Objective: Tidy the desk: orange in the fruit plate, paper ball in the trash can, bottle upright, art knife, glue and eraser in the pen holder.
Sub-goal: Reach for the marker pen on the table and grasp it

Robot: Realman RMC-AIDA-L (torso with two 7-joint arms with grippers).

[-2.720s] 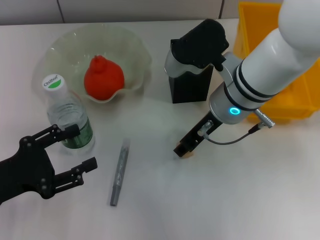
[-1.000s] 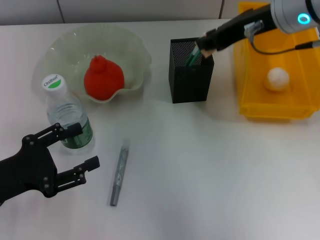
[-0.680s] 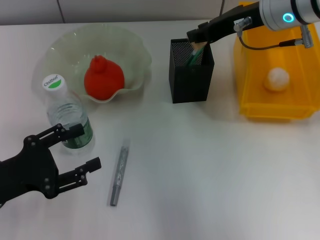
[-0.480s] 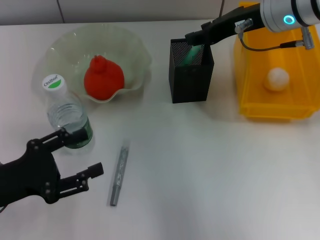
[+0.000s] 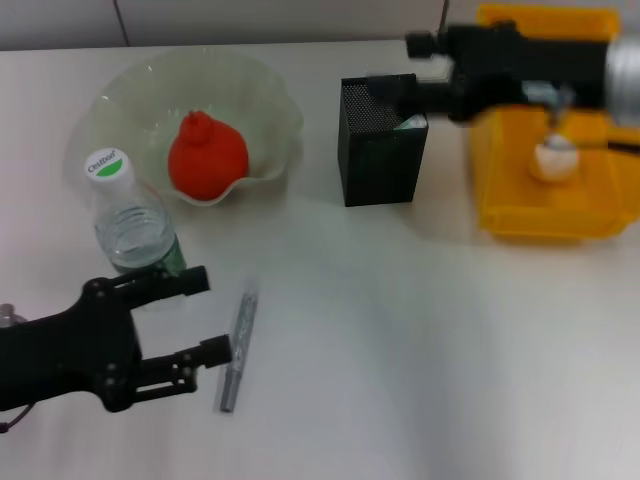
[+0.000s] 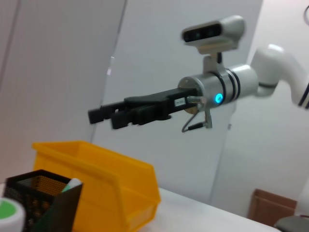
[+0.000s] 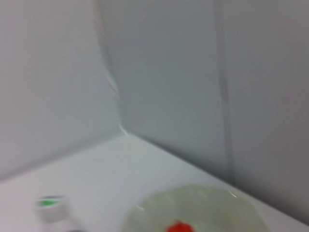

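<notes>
— Where is the left gripper (image 5: 190, 318) being held?

— It is being held at about 8 o'clock in the head view, well above the table (image 5: 400, 340). Its black fingers are spread apart and nothing is being gripped between them. The upper finger is lying just in front of the bottle (image 5: 128, 220), and the lower one is ending just beside the grey art knife (image 5: 238, 345), which is lying flat on the table.

— And the right gripper (image 5: 395, 82)?

— It is being held high at about 1 o'clock, over the far rim of the pen holder (image 5: 378, 150). In the left wrist view the same gripper (image 6: 104, 116) is seen in the air above the trash can (image 6: 101, 179). Its fingers are parted, though they are blurred.

— How are the task's things being found?

— The orange (image 5: 205, 155) is resting in the fruit plate (image 5: 265, 110) at 11 o'clock. The bottle is standing upright at 9 o'clock, just in front of the plate. The paper ball (image 5: 553, 158) is lying inside the trash can (image 5: 545, 215) at 2 o'clock. A pale green tip is being shown inside the pen holder, near its right corner. The eraser is not being made out anywhere.
</notes>
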